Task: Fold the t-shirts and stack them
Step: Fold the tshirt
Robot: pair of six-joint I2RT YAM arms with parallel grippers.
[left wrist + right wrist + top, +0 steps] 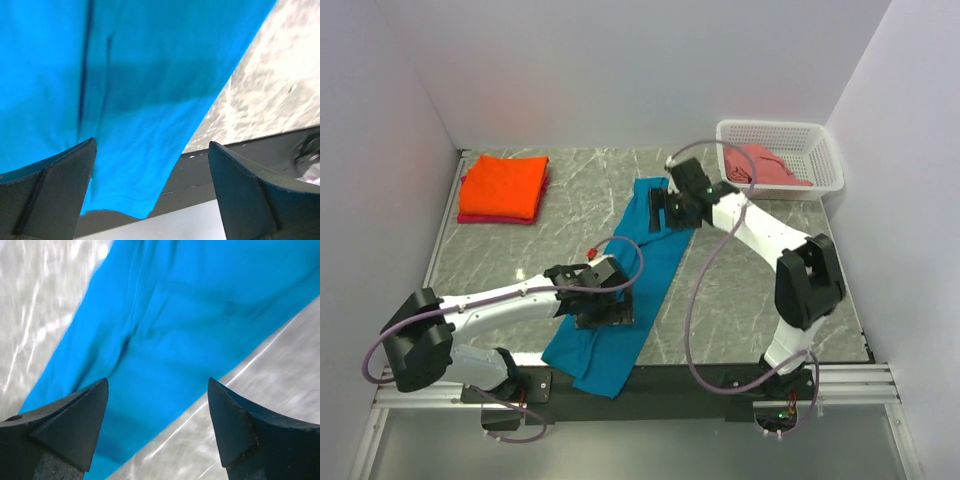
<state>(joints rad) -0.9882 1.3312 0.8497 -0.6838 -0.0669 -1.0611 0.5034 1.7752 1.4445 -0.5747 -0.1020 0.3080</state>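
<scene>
The teal-blue t-shirt [658, 262] lies stretched on the table [740, 300], left of the basket [800, 192] and nearer to me; my left hand [151, 145] is spread wide, gripping nothing, above the shirt end farthest from the basket. My right hand [157, 381], likewise spread and empty, is above the end nearest the basket.

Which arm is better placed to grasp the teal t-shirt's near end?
Probably left: the left tool, open, is over the near end of the teal t-shirt; the right tool is over the far end.
</scene>
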